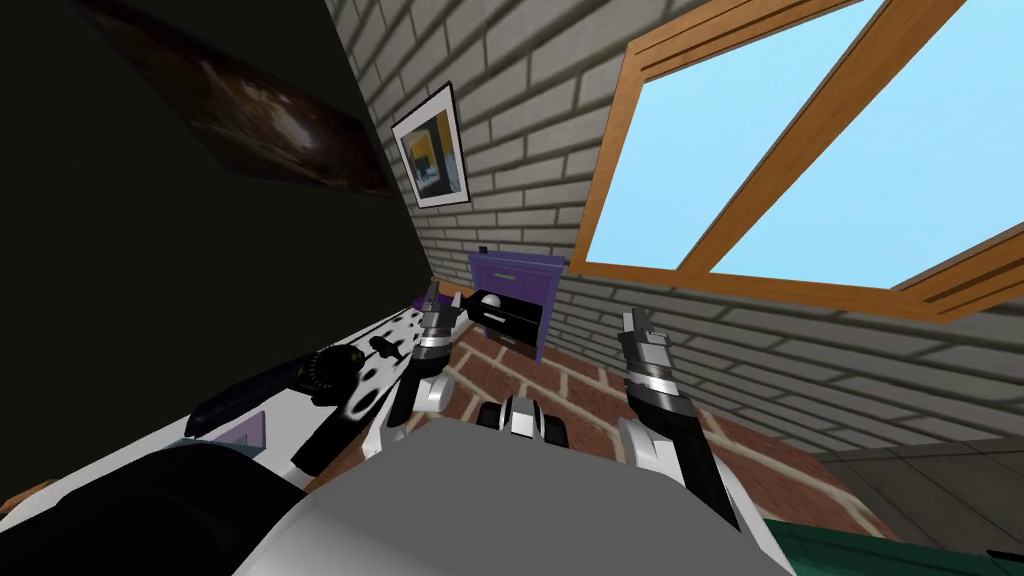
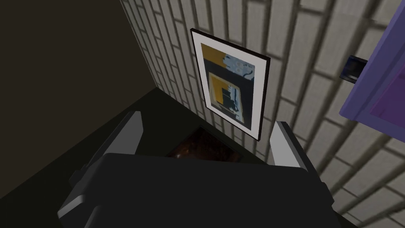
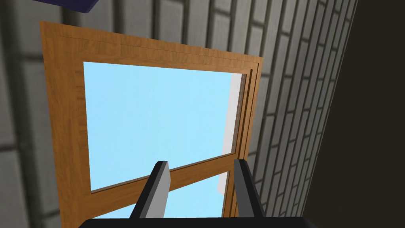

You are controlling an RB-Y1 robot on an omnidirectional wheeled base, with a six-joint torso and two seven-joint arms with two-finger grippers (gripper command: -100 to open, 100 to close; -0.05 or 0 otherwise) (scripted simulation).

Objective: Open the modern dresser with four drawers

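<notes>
By the brick wall [image 1: 520,160], my left gripper [image 1: 432,292] sits spread beside the part-open drawer [image 1: 510,318] of the dresser [image 1: 515,272], so I'd hook its front and pull straight.

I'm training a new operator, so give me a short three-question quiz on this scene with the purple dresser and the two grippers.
1. True or false: one drawer of the purple dresser stands pulled out.
2. Which arm's gripper is nearer the dresser? A) left B) right
3. Fill in: the left gripper has its fingers ___, holding nothing.
Key: 1 true; 2 A; 3 open.
</notes>
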